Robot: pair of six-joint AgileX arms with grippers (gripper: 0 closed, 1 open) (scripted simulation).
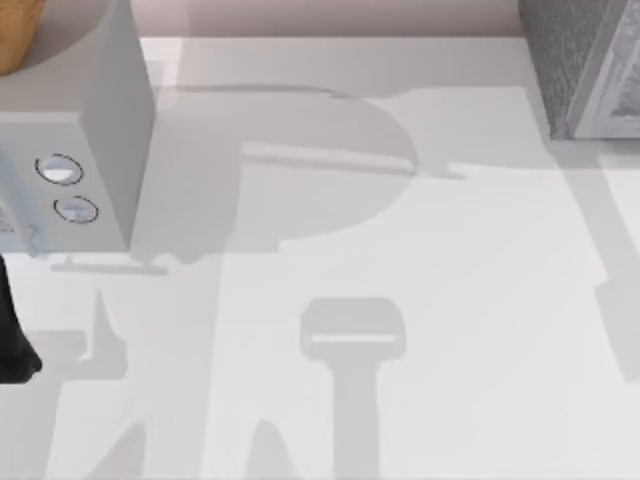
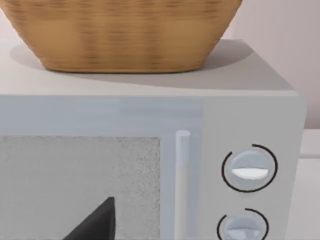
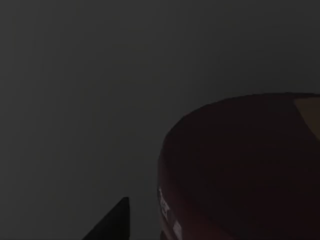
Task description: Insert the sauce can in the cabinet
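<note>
Wicker first: the basket (image 1: 15, 35) sits at ten o'clock in the top view, on top of the white box (image 1: 100, 130) with its two round knobs (image 1: 60, 170). That box is not your target. Your left gripper (image 2: 95, 225) is parked at nine o'clock, facing the box's door; wide or narrow, I cannot tell. Swing across the bare table (image 1: 400, 300) to two o'clock, and there's the cabinet (image 1: 580, 60), speckled grey top and pale framed front. The right wrist view is dark, yet the sauce can (image 3: 240, 165) reads through it, reddish-brown lid close beside your right gripper (image 3: 112, 220). Holding it or spread, I cannot tell. I judge the can is in the cabinet's shadow, so placement is near. Keep it upright, ease it deeper, set the base flat, then release and back straight out.
</note>
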